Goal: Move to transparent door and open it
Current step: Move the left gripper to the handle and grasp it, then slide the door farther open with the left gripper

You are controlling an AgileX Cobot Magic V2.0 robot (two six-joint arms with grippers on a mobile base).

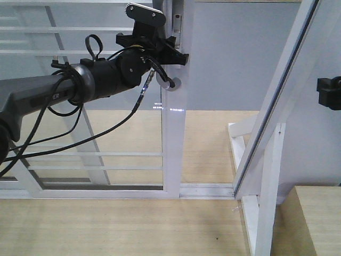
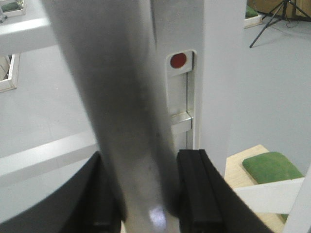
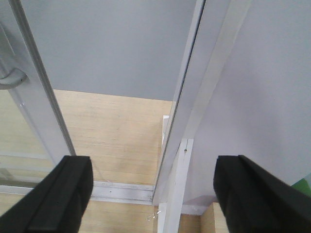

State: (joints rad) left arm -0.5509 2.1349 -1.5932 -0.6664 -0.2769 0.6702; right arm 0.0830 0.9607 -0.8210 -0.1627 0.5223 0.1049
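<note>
Light wood floor (image 1: 106, 229) w/ white door track (image 1: 205, 189) across it, white frame post (image 1: 265, 213) at rt.

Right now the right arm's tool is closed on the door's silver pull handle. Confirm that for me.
Wrong arm. The left tool is closed on the silver pull handle, as the left wrist view shows; the right tool hangs open, gripping nothing.
</note>
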